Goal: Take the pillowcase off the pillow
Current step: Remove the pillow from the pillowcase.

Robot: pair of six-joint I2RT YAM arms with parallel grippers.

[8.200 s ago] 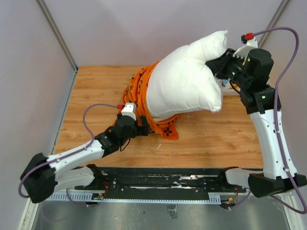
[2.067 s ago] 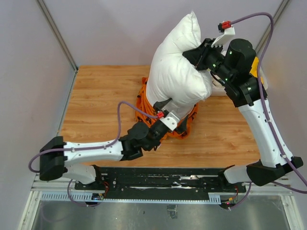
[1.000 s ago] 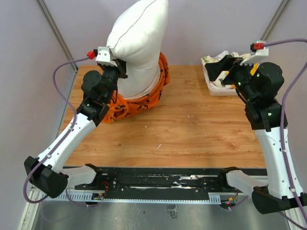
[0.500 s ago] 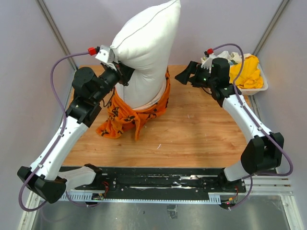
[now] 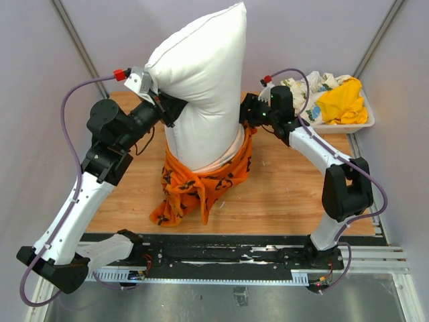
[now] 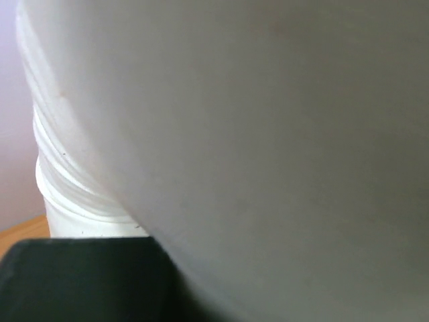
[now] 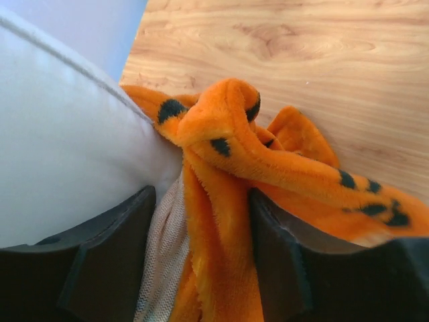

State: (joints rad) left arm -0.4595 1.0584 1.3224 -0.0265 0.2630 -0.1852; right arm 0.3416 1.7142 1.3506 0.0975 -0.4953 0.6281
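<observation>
While the left gripper has its jaws clenched on the left flank of the pillow, I see the pillow standing on end above the middle of the counter. Its top corner reaches past the far edge in the overhead view. The pillowcase wraps only the pillow's lower part. Its open rim is bunched around the white bulk, and its loose end trails down to lie close to the counter's near edge.

The right gripper sits at the rim on the right side. Its jaws are parted and straddle a puffy orange fold that I cannot see being squeezed.

Bare wood lies open to the left, and more to the right front. At the far right corner, a white bin holding a yellow cloth stands just beyond the right arm.
</observation>
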